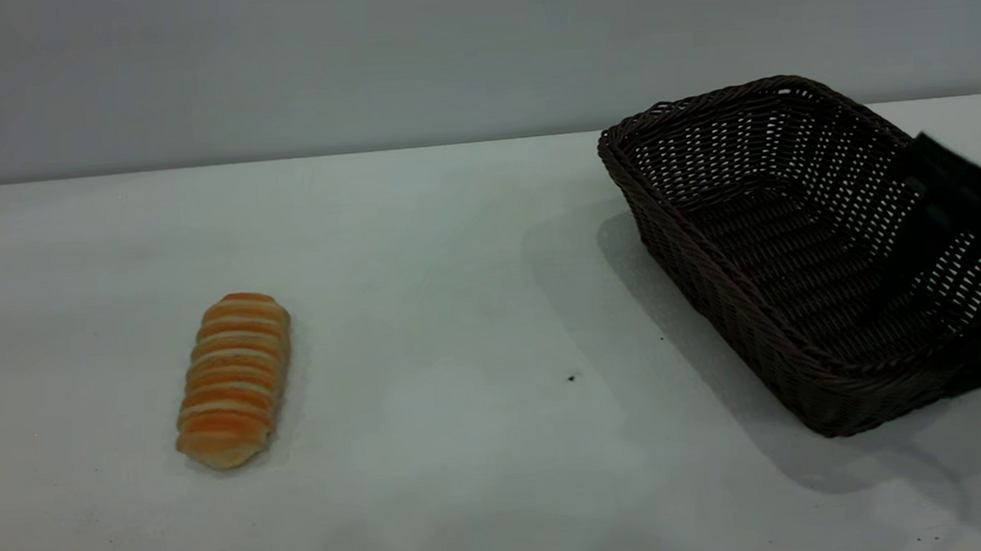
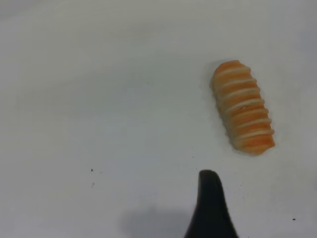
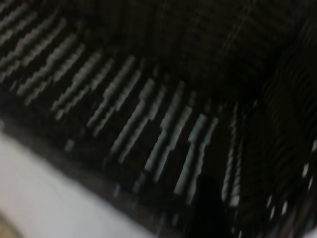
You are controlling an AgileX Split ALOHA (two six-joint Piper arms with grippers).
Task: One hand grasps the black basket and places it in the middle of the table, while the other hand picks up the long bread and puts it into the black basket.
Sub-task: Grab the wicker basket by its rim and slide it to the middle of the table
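Reaching into the dark woven wicker basket (image 1: 796, 257) at three o'clock, the right tool (image 1: 960, 221) is open; the striped orange long bread (image 1: 235, 381) waits untouched at nine o'clock on the white tabletop (image 1: 460, 328).

You see the table (image 1: 459, 311) from the front; your left wrist camera looks down on the same long bread (image 1: 235, 380).

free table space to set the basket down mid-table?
Yes: the table is bare between the long bread at left and the black basket at right, apart from tiny specks. Crowded only at far right, where the right gripper reaches into the basket.
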